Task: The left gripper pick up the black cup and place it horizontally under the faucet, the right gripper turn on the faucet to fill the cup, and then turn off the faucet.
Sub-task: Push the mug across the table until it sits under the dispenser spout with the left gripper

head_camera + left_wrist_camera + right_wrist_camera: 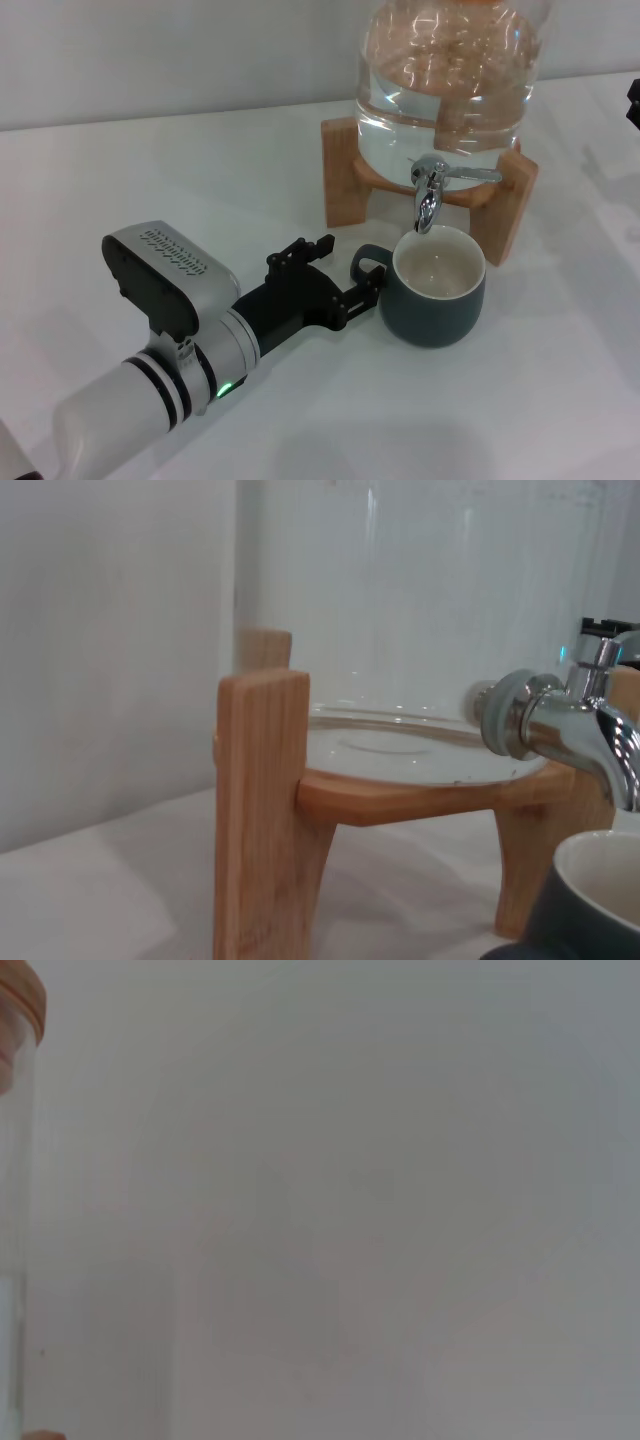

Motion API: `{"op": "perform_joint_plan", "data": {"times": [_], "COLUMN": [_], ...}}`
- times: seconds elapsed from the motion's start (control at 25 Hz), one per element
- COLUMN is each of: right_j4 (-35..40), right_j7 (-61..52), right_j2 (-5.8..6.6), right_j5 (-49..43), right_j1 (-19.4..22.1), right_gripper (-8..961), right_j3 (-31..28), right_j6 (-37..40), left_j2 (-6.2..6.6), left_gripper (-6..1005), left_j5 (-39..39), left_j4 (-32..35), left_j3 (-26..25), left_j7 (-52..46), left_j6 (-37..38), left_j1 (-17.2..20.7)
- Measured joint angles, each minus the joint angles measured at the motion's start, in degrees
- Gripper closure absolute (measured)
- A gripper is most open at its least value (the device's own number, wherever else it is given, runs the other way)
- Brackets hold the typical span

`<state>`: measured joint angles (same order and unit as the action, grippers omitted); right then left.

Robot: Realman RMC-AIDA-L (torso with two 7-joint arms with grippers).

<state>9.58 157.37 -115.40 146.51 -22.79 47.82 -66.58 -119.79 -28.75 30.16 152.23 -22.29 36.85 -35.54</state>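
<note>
now the placing step looks about finished: the black cup [438, 288] stands upright on the white bench [560, 400], just in front of the wooden stand [342, 175] that carries the glass jar [450, 70] at the far edge, a little right of the middle. the faucet [432, 190] hangs its nozzle directly over the cup's cream mouth, with a small gap between nozzle and rim. the cup looks empty.

the left gripper [368, 287] reaches in from the near left corner, its fingers open around the cup's loop handle, which points back towards that corner. it does not grip the handle.

the right gripper [634, 103] barely shows at the far right edge, well apart from the jar, and i cannot tell how its fingers stand.

next, i judge, the right gripper must come across to the flat lever on the faucet and turn it, while the cup stays put beneath the nozzle.
</note>
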Motion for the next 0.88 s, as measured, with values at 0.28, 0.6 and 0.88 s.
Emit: {"op": "perform_joint_plan", "data": {"times": [0.28,0.6,0.88], "right_j4": [-0.32,-0.53,-0.53], "right_j7": [0.01,0.01,-0.02], "right_j2": [0.0,0.0,0.0], "right_j5": [-0.1,-0.16,-0.43], "right_j1": [0.03,0.23,0.14], "right_gripper": [117,118,118], "right_j3": [0.29,0.34,0.34], "right_j6": [0.29,-0.02,-0.15], "left_j2": [0.0,0.0,0.21], "left_gripper": [234,235,235], "left_j5": [1.16,2.96,2.99], "left_j4": [0.79,1.76,2.9], "left_j3": [0.05,-0.21,-0.56], "left_j7": [-0.03,0.04,1.31], "left_j6": [0.0,0.0,0.02], "left_j1": [1.03,2.25,3.05]}}
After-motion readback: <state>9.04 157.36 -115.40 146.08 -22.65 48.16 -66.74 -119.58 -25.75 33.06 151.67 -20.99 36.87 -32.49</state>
